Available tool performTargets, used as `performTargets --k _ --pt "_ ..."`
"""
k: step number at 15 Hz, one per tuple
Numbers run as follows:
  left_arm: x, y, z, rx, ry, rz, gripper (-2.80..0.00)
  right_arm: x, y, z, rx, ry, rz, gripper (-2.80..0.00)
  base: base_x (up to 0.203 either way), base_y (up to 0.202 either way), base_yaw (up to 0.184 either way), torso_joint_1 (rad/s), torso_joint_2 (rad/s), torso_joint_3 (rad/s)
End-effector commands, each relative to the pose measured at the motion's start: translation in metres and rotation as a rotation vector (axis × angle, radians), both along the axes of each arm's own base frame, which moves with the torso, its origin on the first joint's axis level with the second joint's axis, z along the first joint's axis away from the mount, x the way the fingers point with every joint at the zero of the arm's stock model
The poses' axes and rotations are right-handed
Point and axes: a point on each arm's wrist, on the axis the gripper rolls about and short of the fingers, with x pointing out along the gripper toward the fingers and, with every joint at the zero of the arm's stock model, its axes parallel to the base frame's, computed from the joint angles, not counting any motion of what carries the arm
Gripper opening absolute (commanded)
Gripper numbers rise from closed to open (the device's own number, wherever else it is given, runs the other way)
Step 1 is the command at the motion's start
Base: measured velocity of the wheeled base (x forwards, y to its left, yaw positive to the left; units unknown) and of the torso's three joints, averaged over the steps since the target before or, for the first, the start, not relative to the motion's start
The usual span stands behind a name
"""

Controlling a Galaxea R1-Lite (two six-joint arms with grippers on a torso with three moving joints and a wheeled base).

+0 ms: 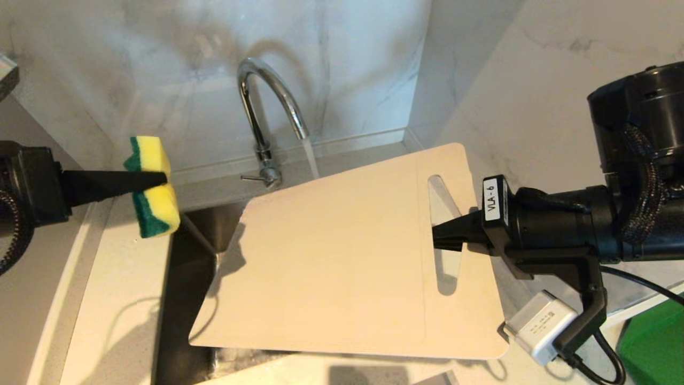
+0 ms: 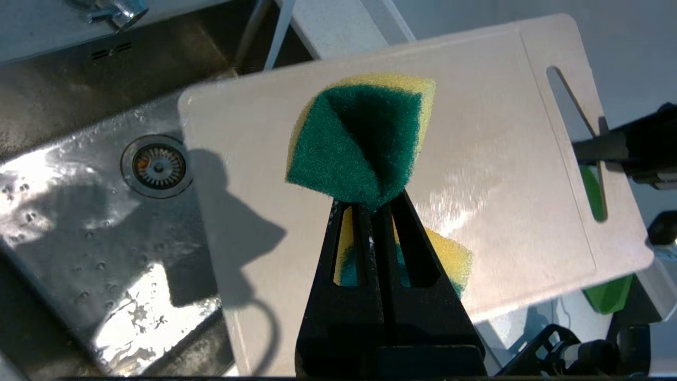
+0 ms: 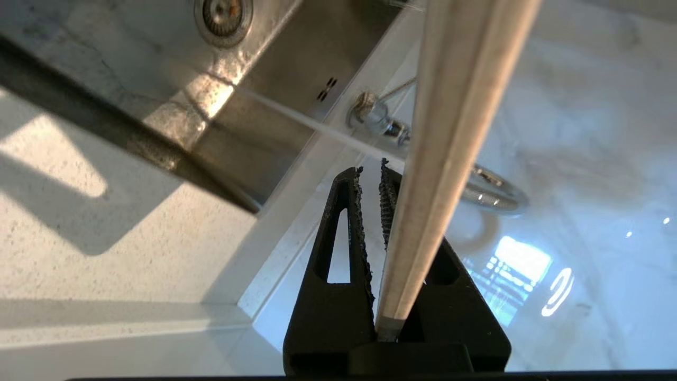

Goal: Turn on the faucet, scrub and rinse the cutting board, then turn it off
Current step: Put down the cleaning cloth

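Observation:
The cream cutting board (image 1: 342, 267) hangs tilted over the sink, held by its handle strip beside the slot in my right gripper (image 1: 446, 235), which is shut on it; the board's edge (image 3: 449, 132) runs between the jaws. The chrome faucet (image 1: 267, 107) stands behind it, and a thin stream of water (image 1: 311, 158) runs from the spout behind the board's far edge. At the left, over the counter, my left gripper (image 1: 160, 179) is shut on a yellow-and-green sponge (image 1: 152, 187), pinched so that it folds. That sponge (image 2: 359, 143) is apart from the board (image 2: 502, 174), whose surface looks wet.
The steel sink (image 2: 79, 211) with its drain (image 2: 156, 166) lies below the board, wet with droplets. A pale counter (image 1: 117, 299) borders it on the left and marble walls stand behind. A white wrist camera (image 1: 537, 323) hangs under the right arm. Something green (image 1: 654, 337) shows at the lower right.

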Motion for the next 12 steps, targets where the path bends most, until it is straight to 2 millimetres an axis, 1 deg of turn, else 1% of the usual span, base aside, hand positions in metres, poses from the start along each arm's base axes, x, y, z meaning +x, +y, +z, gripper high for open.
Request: performTargets --k 1,6,9,12 --pt "0.012 -0.019 -0.001 0.016 0.025 -0.037 -2.80 -0.006 0.000 0.000 -0.002 -0.014 0.020 -2.80 0.000 0.000 0.000 0.000 0.00 0.000" --pt "0.040 -0.058 0.000 0.035 0.043 -0.084 -2.80 -0.013 0.012 -0.013 -0.006 -0.002 0.080 -2.80 0.000 0.000 0.000 0.000 0.00 0.000" --pt "0.054 -0.083 0.008 0.013 0.038 -0.122 -2.80 -0.025 0.008 -0.014 0.009 0.002 0.074 -2.80 0.000 0.000 0.000 0.000 0.00 0.000" --pt "0.070 -0.110 0.008 0.002 0.049 -0.158 -2.80 -0.040 0.000 -0.012 0.024 -0.008 0.064 -2.80 0.000 0.000 0.000 0.000 0.00 0.000"
